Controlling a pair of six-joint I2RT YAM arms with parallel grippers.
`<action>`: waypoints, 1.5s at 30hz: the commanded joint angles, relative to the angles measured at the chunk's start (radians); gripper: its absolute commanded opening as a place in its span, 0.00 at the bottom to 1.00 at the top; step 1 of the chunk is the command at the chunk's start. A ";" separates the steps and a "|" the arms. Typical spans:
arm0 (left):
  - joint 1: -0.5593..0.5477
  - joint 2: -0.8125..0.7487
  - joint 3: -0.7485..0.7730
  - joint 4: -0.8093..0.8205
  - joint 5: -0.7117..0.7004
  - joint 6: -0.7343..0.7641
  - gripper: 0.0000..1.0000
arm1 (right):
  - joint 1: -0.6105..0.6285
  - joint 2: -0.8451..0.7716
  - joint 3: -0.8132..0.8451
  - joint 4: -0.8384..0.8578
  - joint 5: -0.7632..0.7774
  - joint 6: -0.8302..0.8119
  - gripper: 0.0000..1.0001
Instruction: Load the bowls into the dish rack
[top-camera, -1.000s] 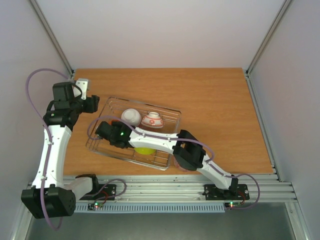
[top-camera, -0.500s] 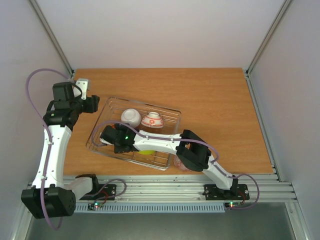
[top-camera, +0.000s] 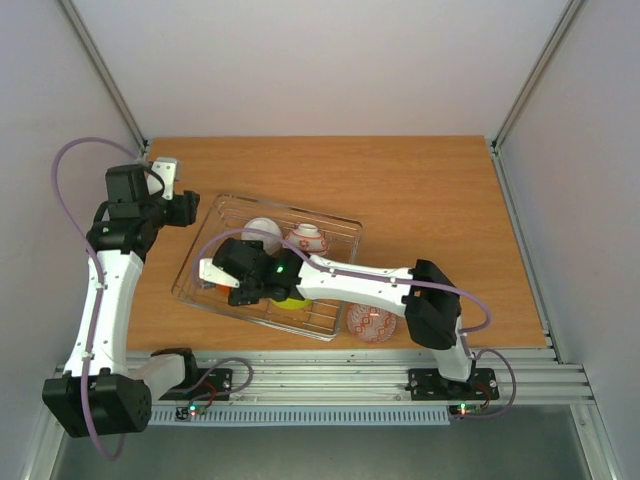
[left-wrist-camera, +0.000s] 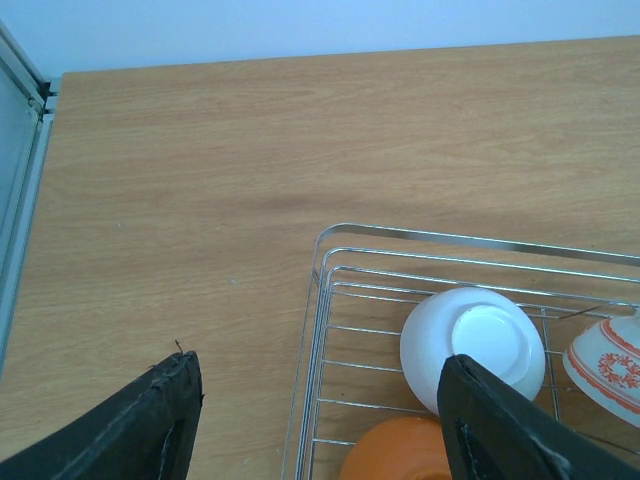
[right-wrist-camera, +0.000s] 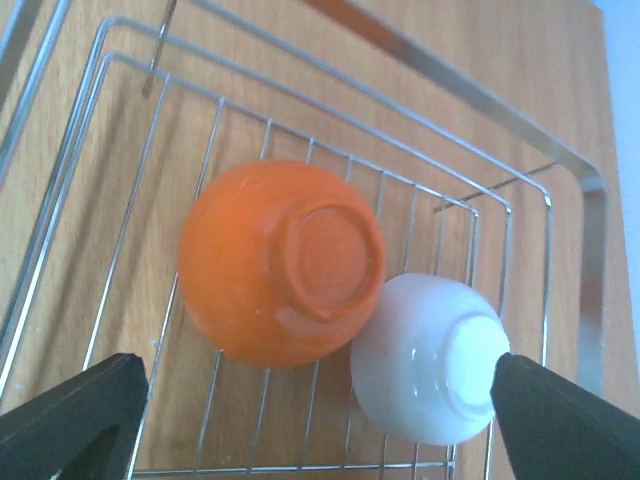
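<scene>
The dish rack (top-camera: 338, 222) lies at the table's middle left. In it sit, upside down, the plain white bowl (top-camera: 260, 230), the white bowl with red pattern (top-camera: 306, 239) and the orange bowl (right-wrist-camera: 280, 262). The lime green bowl (top-camera: 293, 301) is partly hidden under my right arm. The red-and-white bowl (top-camera: 371, 323) stands on the table by the rack's near right corner. My right gripper (top-camera: 215, 279) is open above the orange bowl, holding nothing. My left gripper (top-camera: 186, 207) is open and empty, above the table off the rack's far left corner.
In the right wrist view the orange bowl touches the white bowl (right-wrist-camera: 430, 360) on the rack's wires. The table's metal rail (top-camera: 350, 375) runs along the near edge. Side walls close in left and right. Bare wood (top-camera: 430, 200) lies right of and behind the rack.
My right arm's elbow has swung to the right, uncovering the red-and-white bowl near the front edge. Its gripper stays over the rack's left end. The left arm has not moved.
</scene>
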 joint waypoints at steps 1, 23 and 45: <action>0.006 -0.008 -0.008 0.048 0.022 -0.002 0.66 | -0.007 -0.085 0.005 0.010 0.008 0.071 0.88; 0.006 0.046 0.007 0.001 0.219 -0.014 0.66 | -0.320 -0.711 -0.486 -0.447 0.089 1.094 0.49; 0.006 0.077 0.013 -0.012 0.264 -0.025 0.66 | -0.337 -0.836 -0.970 -0.361 -0.035 1.485 0.37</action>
